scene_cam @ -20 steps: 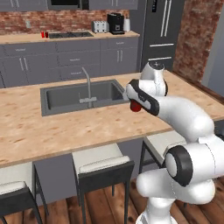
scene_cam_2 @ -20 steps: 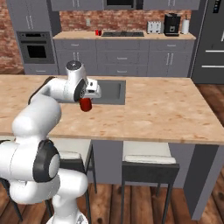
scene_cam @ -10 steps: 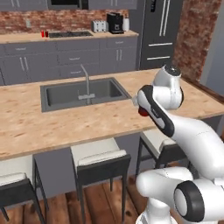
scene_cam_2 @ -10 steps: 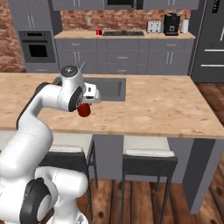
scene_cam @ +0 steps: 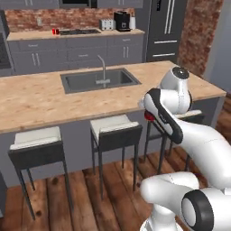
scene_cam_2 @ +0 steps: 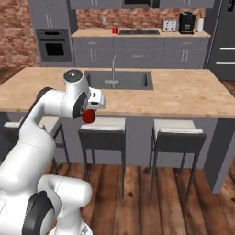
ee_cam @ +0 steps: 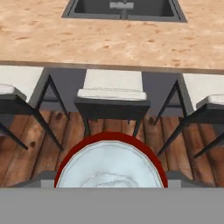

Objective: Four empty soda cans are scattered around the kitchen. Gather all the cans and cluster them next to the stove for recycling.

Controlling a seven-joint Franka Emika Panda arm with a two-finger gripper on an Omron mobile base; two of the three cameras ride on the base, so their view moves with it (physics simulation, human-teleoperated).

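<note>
1. A small red cylindrical soda can [scene_cam_2: 88, 116] with a silver-grey top sits in the gripper [scene_cam_2: 92, 111], carried in the air off the near edge of the island, above the row of stools. In the hand view the can's pale top and red rim [ee_cam: 111, 164] rise large at the bottom, so the jaws are clamped on the can.
2. In the left base view only a sliver of the can's red [scene_cam: 149, 117] peeks out beside the white arm.
3. Below and just beyond the can stand dark-framed stools with pale cushions [ee_cam: 113, 87], then the long light-wood island surface [scene_cam_2: 183, 94] with its dark inset sink [scene_cam_2: 120, 80] and a slim faucet.
4. Far across the room, on the back surface, lies the flat black built-in stove [scene_cam_2: 139, 32]; a small red thing that looks like another can [scene_cam_2: 114, 31] stands just left of it.
5. Step in hand, as I judge it: transporting a picked-up can toward the stove.
6. The next move calls for driving the base around the island to the back surface, keeping the can gripped, then setting it upright just beside the stove, close to the red thing already there.
</note>
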